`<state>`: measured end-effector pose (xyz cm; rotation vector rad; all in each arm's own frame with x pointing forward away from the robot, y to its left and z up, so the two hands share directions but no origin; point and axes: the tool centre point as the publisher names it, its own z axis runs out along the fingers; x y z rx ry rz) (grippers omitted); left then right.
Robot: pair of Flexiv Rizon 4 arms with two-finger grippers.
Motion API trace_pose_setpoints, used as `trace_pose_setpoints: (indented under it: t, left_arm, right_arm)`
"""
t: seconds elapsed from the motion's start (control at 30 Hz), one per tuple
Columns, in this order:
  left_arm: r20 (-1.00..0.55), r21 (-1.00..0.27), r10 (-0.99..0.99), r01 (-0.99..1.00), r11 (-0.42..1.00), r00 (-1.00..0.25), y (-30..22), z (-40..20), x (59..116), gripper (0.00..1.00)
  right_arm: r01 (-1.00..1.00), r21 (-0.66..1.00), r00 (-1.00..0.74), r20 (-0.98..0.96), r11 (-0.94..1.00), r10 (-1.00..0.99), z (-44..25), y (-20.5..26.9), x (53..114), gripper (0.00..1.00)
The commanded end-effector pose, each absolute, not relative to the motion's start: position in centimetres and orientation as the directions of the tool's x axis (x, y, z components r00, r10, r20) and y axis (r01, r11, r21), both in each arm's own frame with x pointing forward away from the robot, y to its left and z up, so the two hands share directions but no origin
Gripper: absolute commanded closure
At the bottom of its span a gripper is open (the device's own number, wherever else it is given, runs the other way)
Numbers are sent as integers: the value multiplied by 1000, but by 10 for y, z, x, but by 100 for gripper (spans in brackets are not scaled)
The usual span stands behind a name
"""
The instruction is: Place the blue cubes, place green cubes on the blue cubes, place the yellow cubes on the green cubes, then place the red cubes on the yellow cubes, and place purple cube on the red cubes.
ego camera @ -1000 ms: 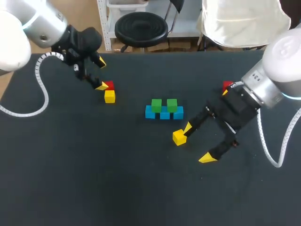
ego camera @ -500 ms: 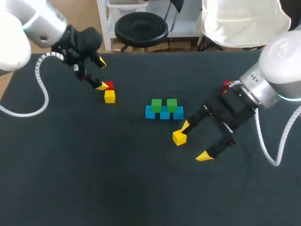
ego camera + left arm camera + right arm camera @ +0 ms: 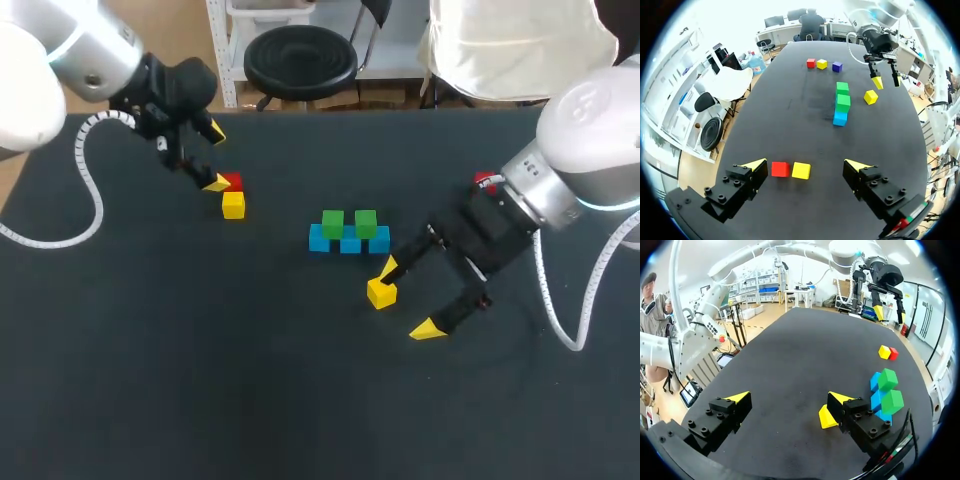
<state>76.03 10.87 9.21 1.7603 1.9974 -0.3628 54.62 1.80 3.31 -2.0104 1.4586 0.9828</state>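
Nearest me on the black table [image 3: 200, 400], my right claw [image 3: 408, 298] hangs low with its fingers spread wide, pinching nothing; a yellow cube [image 3: 381, 292] lies between them, tight by the inside of one finger and well apart from the other; that finger's black body half hides it in the right wrist view, and whether the two touch I cannot tell; just beyond stands the stack, three blue cubes [image 3: 349, 243] in a narrowly spaced row with two green cubes [image 3: 333, 223] side by side on top, each straddling a gap; it lies between my two claws; to the right, a red cube [image 3: 485, 181] peeps out from behind my right arm [image 3: 590, 140], which covers its neighbours in the head view; the left wrist view shows it in a short row with a second yellow cube [image 3: 822, 64] and the purple cube [image 3: 837, 66]; farthest off, at the left, my left claw [image 3: 215, 158] is spread just as wide and grips nothing; a second red cube [image 3: 232, 181] and a third yellow cube [image 3: 233, 205] sit touching below it, the red one nearer one fingertip; all the cubes are sharp-edged blocks of plain solid colour; my fingers are black with yellow wedge tips; a white cable [image 3: 82, 165] loops beside each arm; the tabletop is flat, dull and dark.
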Motion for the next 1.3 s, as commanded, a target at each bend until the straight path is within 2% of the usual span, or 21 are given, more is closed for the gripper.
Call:
trace_pose_setpoints:
  t: [0.03,0.27,0.33,0.37,0.43,0.47,0.5,0.53,0.57,0.6,0.63,1.3]
  left_arm:
    - [-498,99,864,984,148,-80,110,92,760,0]
    - [-498,99,864,984,148,-80,110,92,760,0]
    - [-498,99,864,984,148,-80,110,92,760,0]
    - [-498,99,864,984,148,-80,110,92,760,0]
    - [-498,99,864,984,148,-80,110,92,760,0]
    - [-498,99,864,984,148,-80,110,92,760,0]
    - [-498,99,864,984,148,-80,110,92,760,0]
    - [-498,99,864,984,148,-80,110,92,760,0]
    - [-498,99,864,984,148,-80,110,92,760,0]
    - [-498,99,864,984,148,-80,110,92,760,0]
    - [-498,99,864,984,148,-80,110,92,760,0]
    - [-498,99,864,984,148,-80,110,92,760,0]
  right_arm:
    - [-943,43,178,-772,-329,-611,31,21,549,0]
    - [-941,47,179,-769,-334,-614,29,23,552,2]
    - [-943,48,176,-769,-331,-615,28,22,552,15]
    - [-943,51,173,-769,-328,-615,28,22,552,18]
    - [-945,54,166,-770,-323,-616,27,22,552,38]
    - [-947,55,162,-772,-318,-615,27,22,552,38]
    - [-947,54,161,-772,-317,-615,26,21,552,26]
    - [-947,56,160,-772,-316,-615,26,21,552,21]
    - [-947,57,158,-772,-316,-616,26,21,552,21]
    - [-948,55,159,-773,-315,-614,26,21,552,13]
    - [-948,55,158,-773,-313,-615,26,21,552,1]
    - [-957,43,152,-767,-287,-623,25,23,568,0]
